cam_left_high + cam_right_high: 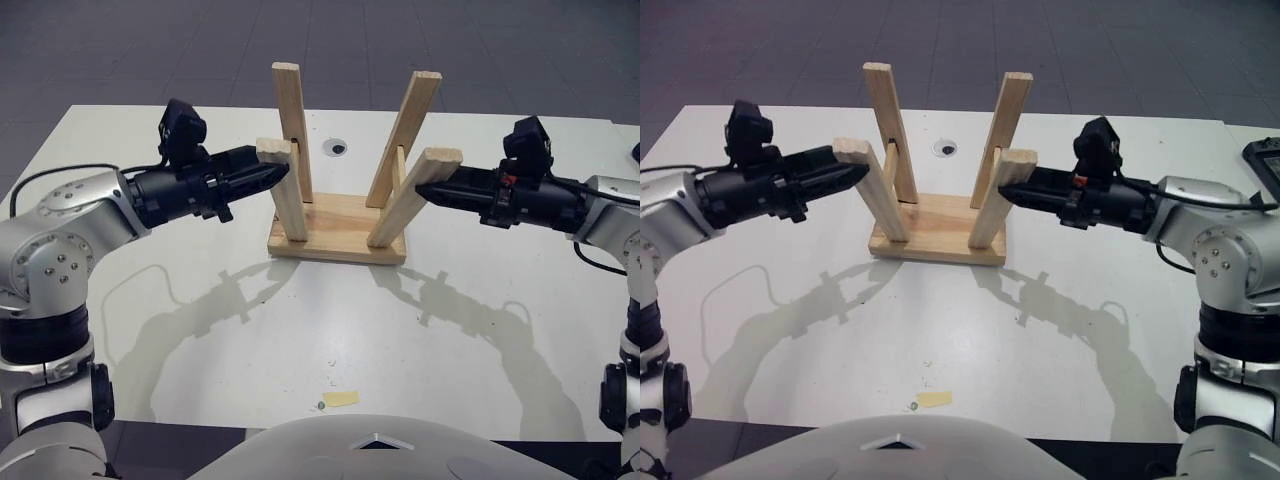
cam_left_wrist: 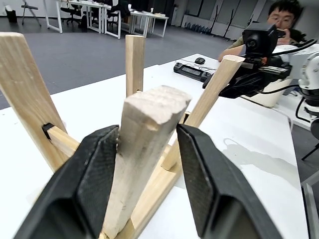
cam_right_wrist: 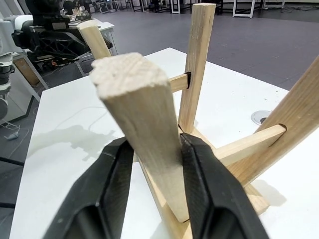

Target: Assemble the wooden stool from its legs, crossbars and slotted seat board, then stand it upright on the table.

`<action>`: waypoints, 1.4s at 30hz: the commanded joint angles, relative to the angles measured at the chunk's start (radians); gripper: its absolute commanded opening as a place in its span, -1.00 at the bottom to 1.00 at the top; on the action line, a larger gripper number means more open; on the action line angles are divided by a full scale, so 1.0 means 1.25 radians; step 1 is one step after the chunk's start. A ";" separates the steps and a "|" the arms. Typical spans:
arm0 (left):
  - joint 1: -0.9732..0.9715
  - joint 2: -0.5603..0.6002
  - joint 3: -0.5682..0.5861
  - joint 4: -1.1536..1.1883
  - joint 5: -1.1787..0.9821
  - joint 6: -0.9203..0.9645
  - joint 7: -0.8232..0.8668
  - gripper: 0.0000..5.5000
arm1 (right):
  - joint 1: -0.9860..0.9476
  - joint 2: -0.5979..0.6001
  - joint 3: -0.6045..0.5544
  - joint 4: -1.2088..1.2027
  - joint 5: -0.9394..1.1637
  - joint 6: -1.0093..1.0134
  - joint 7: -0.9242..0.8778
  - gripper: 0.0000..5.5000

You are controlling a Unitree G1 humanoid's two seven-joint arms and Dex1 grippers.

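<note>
Beside the upturned stool point(image 1: 338, 243), left claw point(image 1: 283, 172) and right claw point(image 1: 420, 189) each clamp a leg point(image 1: 293, 216).

No text, number, label or sign can be read anywhere. The small pale-yellow paper slip point(image 1: 340, 398) near the front edge of the white bench point(image 1: 200, 380) is too small to show any writing. The same goes for any marking on the flat black device point(image 2: 191, 70) lying on the neighbouring desk.
</note>
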 commanded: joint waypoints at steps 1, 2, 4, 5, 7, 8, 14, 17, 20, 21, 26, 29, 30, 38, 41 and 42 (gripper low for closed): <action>-0.130 -0.096 -0.026 0.105 -0.187 0.187 0.099 -0.31 | -0.125 0.113 -0.023 0.075 0.131 0.158 -0.117 -0.50; -0.162 -0.112 -0.011 0.157 -0.202 0.213 0.134 -0.31 | -0.155 0.136 -0.036 0.101 0.134 0.188 -0.158 -0.50; -0.218 -0.145 0.018 0.260 -0.222 0.249 0.194 -0.31 | -0.211 0.191 -0.057 0.163 0.118 0.238 -0.245 -0.50; -0.253 -0.164 0.038 0.334 -0.223 0.266 0.226 -0.31 | -0.247 0.235 -0.075 0.216 0.091 0.266 -0.315 -0.50; -0.311 -0.195 0.079 0.482 -0.201 0.282 0.280 -0.31 | -0.312 0.318 -0.114 0.331 0.025 0.301 -0.449 -0.50; -0.336 -0.207 0.098 0.564 -0.173 0.277 0.307 -0.33 | -0.342 0.359 -0.137 0.399 -0.012 0.306 -0.518 -0.50; -0.421 -0.229 0.120 0.926 0.008 0.144 0.326 -0.44 | -0.431 0.461 -0.176 0.804 -0.153 0.171 -0.772 -0.50; -0.438 -0.236 0.092 1.016 0.093 0.078 0.267 -0.48 | -0.462 0.470 -0.127 0.892 -0.173 0.095 -0.724 -0.39; -0.457 -0.235 0.088 1.097 0.156 0.017 0.222 -0.25 | -0.489 0.472 -0.099 0.966 -0.195 0.035 -0.668 -0.18; -0.461 -0.231 0.087 1.114 0.174 0.000 0.200 -0.20 | -0.496 0.472 -0.091 0.980 -0.204 0.019 -0.642 -0.13; -0.480 -0.213 0.086 1.147 0.236 -0.031 0.063 0.10 | -0.508 0.467 -0.092 1.012 -0.222 -0.030 -0.565 0.17; -0.481 -0.209 0.079 1.146 0.268 -0.040 -0.002 0.27 | -0.510 0.464 -0.101 1.017 -0.223 -0.037 -0.532 0.33; -0.480 -0.209 0.076 1.145 0.279 -0.045 -0.019 0.34 | -0.511 0.464 -0.099 1.019 -0.225 -0.038 -0.522 0.40; -0.454 -0.214 0.073 1.101 0.353 -0.138 -0.131 0.85 | -0.507 0.471 -0.104 1.010 -0.233 -0.059 -0.468 0.89; -0.434 -0.216 0.075 1.073 0.366 -0.170 -0.162 0.96 | -0.503 0.473 -0.103 1.001 -0.238 -0.061 -0.455 0.96; -0.426 -0.218 0.075 1.061 0.371 -0.186 -0.166 0.96 | -0.501 0.474 -0.106 1.000 -0.239 -0.062 -0.454 0.96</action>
